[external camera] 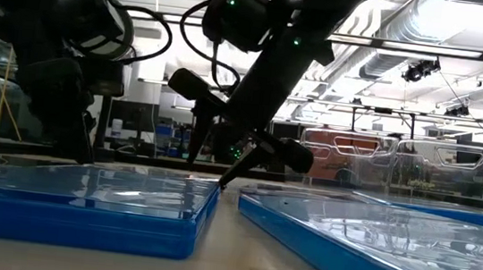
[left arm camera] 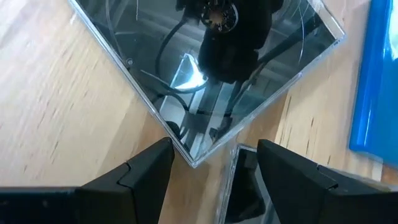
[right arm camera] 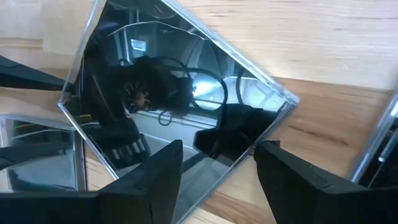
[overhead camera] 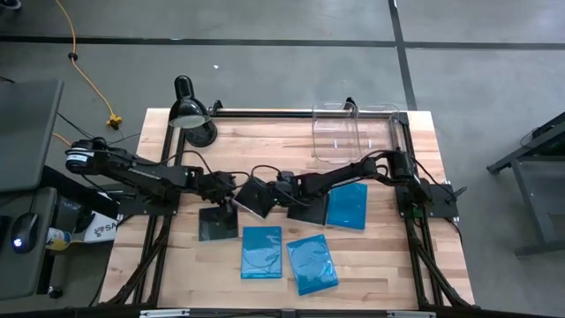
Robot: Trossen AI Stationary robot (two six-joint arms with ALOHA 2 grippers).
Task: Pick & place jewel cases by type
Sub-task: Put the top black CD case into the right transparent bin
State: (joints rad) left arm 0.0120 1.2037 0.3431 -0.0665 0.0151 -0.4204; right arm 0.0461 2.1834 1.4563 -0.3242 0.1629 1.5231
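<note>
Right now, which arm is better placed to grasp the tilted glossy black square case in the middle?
Probably left: the left gripper is open with the glossy black square case's corner between its fingers; the right gripper reaches from opposite.

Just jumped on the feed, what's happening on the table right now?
Both arms meet at mid-table over one glossy black square jewel case. The left gripper and the right gripper each have open fingers straddling it, the left at a corner, the right across an edge. Another black case lies beside it, three bright blue rectangular cases lie flat nearby, and the clear plastic bins at the back look empty.

Third black case (overhead camera: 309, 212) under right arm
</note>
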